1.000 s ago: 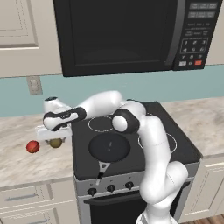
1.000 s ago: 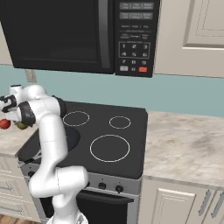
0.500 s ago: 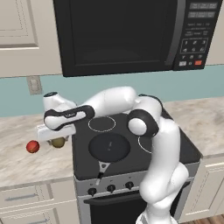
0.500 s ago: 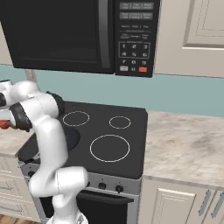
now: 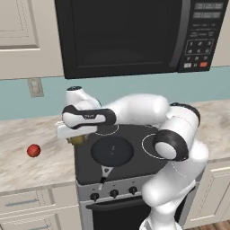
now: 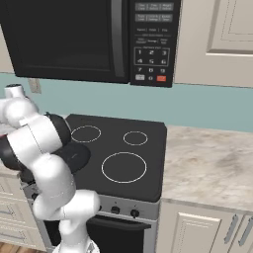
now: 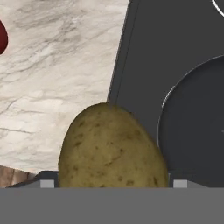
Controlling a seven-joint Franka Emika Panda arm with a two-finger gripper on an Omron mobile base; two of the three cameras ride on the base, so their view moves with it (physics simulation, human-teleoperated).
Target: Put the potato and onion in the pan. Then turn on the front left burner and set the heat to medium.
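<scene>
From the left base view, the white arm is reaching leftward over the black glass cooktop, and its two-finger gripper is hanging above the cooktop's left edge, closing on the dull olive-brown, roundish potato. Just right of it the round, shallow, dark grey-black pan is sitting on the front left burner, its short silver-grey handle pointing toward the front knobs; nothing is lying inside the pan. The small glossy red onion is resting well apart to the left on the mottled beige stone counter. A black microwave is hanging above.

From the right base view, the arm's white links are covering part of the pan, of which a large dark part is showing at the cooktop's left. The large white-outlined ring and two smaller rings are lying bare on the smooth black glass.

Along the hand view, the speckled, matte-skinned potato is sitting between the fingers at the bottom, the fingertips showing on either side of it. Beneath it the veined counter is meeting the cooktop's straight edge, and the pan's curved rim is lying just to the right. A sliver of the red onion is showing at the left border.
</scene>
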